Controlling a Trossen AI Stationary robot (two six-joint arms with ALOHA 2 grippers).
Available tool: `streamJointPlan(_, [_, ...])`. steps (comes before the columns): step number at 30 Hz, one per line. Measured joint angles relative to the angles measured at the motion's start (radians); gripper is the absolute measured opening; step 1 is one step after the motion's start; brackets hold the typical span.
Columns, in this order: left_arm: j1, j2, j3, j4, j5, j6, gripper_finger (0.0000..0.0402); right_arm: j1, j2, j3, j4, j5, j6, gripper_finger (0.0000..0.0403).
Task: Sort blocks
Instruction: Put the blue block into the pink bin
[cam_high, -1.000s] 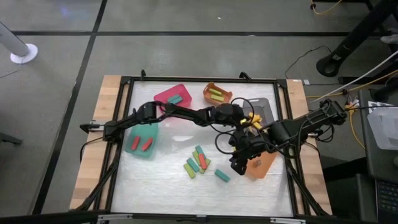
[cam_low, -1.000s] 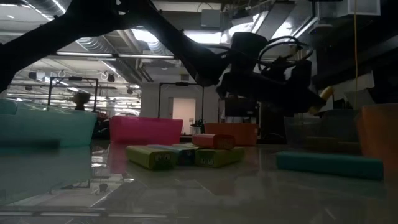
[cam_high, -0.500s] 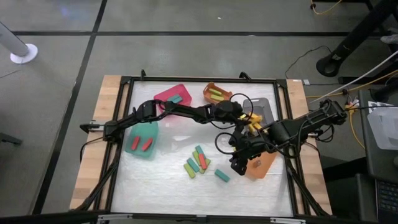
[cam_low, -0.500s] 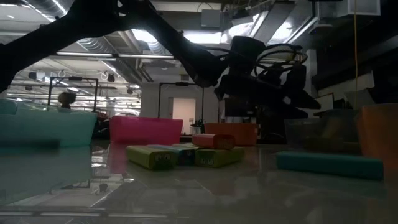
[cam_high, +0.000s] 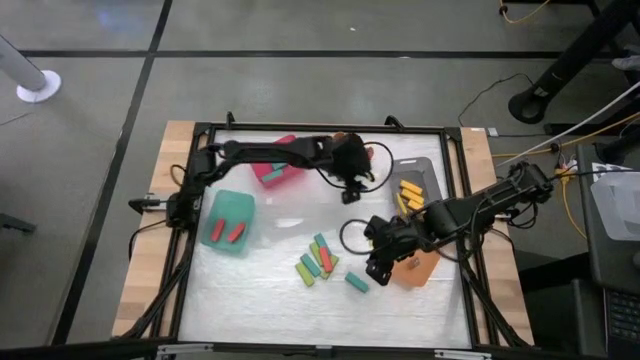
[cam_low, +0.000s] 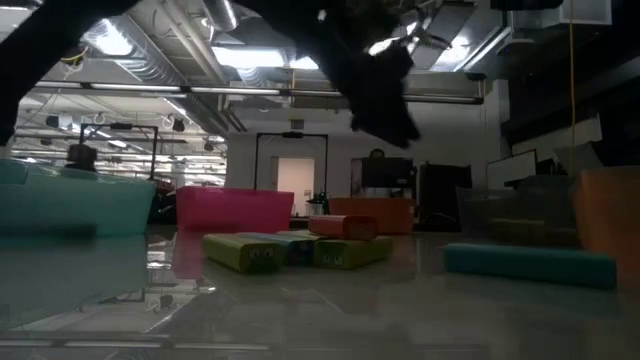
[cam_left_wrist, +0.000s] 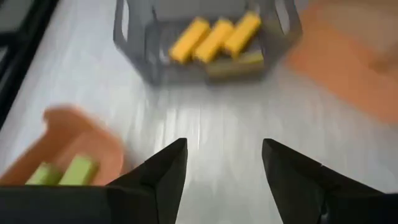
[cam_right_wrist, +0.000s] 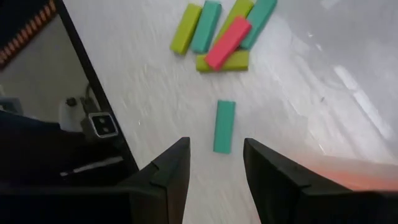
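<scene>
A pile of light green, teal and red blocks (cam_high: 316, 262) (cam_right_wrist: 221, 34) (cam_low: 290, 250) lies mid-table. A single teal block (cam_high: 356, 282) (cam_right_wrist: 224, 126) lies flat near the pile. Four yellow blocks (cam_high: 410, 192) (cam_left_wrist: 214, 38) lie in the grey bin, two red ones (cam_high: 228, 232) in the teal bin, green ones (cam_left_wrist: 62, 171) in a far orange bin. My right gripper (cam_high: 375, 268) (cam_right_wrist: 216, 162) hovers open and empty, close to the single teal block. My left gripper (cam_high: 351, 193) (cam_left_wrist: 224, 168) is open and empty above bare table between the pink and grey bins.
The pink bin (cam_high: 275, 160), the far orange bin (cam_high: 345, 148) and the grey bin (cam_high: 420, 178) line the far side. The teal bin (cam_high: 230, 222) sits at the left, a second orange bin (cam_high: 418, 268) beside the right gripper. Bare table lies near the front edge.
My left arm has swung from over the grey bin toward the table's far left and risen in the low view. The yellow piece seen at its fingers a second ago is gone from them, and the yellow blocks in the grey bin have come into view. The right gripper has barely moved.
</scene>
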Motion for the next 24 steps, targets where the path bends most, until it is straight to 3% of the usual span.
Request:
streamJointPlan(6, [0.003,-0.098,-0.002,-0.220,0.002,0.018,0.0194,0.041,0.098,0.000,0.005,-0.015,-0.003,0.0151])
streamJointPlan(24, [0.006,-0.435,-0.002,-0.471,0.000,0.040,0.0194,0.117,0.411,0.001,0.100,-0.016,-0.057,0.0151])
